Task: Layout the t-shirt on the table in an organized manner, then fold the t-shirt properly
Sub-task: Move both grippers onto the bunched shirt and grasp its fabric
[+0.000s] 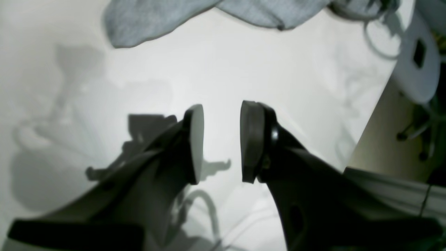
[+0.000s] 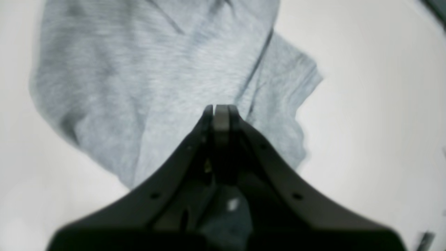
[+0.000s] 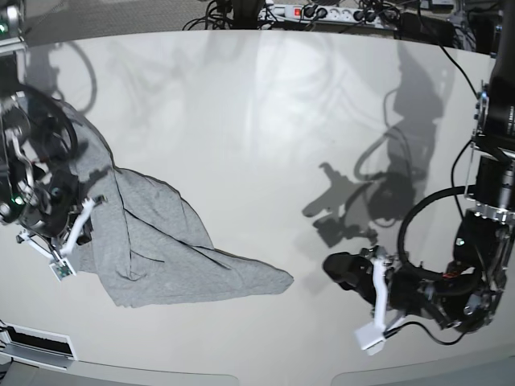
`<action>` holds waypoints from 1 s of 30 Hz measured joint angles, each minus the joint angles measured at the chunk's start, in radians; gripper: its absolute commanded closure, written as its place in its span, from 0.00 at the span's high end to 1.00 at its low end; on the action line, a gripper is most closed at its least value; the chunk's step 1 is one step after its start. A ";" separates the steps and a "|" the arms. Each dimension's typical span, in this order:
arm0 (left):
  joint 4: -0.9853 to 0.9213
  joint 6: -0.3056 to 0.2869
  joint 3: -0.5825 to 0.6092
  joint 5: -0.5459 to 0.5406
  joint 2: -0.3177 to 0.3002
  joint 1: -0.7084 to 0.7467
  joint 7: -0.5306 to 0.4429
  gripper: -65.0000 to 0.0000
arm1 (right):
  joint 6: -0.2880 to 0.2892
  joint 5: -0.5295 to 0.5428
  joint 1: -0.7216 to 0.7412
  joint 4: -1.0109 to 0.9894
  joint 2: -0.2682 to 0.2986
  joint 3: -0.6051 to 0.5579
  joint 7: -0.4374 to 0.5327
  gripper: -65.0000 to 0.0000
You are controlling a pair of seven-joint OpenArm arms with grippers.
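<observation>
The heather-grey cotton t-shirt [image 3: 161, 241] lies crumpled at nine o'clock on the glossy off-white worktop [image 3: 265, 112], neither spread nor folded; right fingers [image 2: 220, 113] pinched together with cloth caught between them, left fingers [image 1: 195, 139] parted, empty.

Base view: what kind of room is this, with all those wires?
Probably a robotics lab: two robot arms work over a big white table, a power strip and tangled cables sit behind it.

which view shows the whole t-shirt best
The base view: the t-shirt lies crumpled on the table, most edges visible. The right wrist view shows only part of it, blurred, behind the shut right end effector. The left wrist view catches just an edge at the top, beyond the open left end effector.
</observation>
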 measured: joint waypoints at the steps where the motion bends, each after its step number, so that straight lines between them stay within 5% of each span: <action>1: 0.000 0.000 0.000 -0.001 -0.008 0.000 0.000 0.30 | 0.011 0.000 0.032 -0.062 -0.022 0.002 0.000 0.00; 5: 0.001 0.007 0.000 -0.004 -0.032 0.000 0.000 0.30 | 0.056 -0.034 0.116 -0.289 -0.122 0.005 0.009 0.00; 10: 0.001 0.023 0.000 -0.007 -0.040 0.001 0.000 0.30 | 0.223 -0.075 0.127 -0.397 -0.221 0.007 0.023 0.00; 13: 0.001 0.023 0.000 -0.004 -0.039 0.000 0.000 0.30 | 0.285 -0.036 0.116 -0.395 -0.259 0.011 0.029 0.00; 16: 0.001 0.023 0.000 -0.004 -0.035 0.003 0.000 0.30 | 0.340 0.087 0.115 -0.394 -0.290 -0.009 -0.079 0.00; 19: 0.001 0.022 0.000 -0.003 -0.040 0.006 0.001 0.30 | 0.348 0.167 0.116 -0.394 -0.323 -0.066 -0.168 0.00; 30: 0.001 0.002 0.000 -0.069 -0.021 0.039 0.007 0.30 | 0.347 0.244 0.109 -0.270 -0.336 -0.266 -0.216 0.00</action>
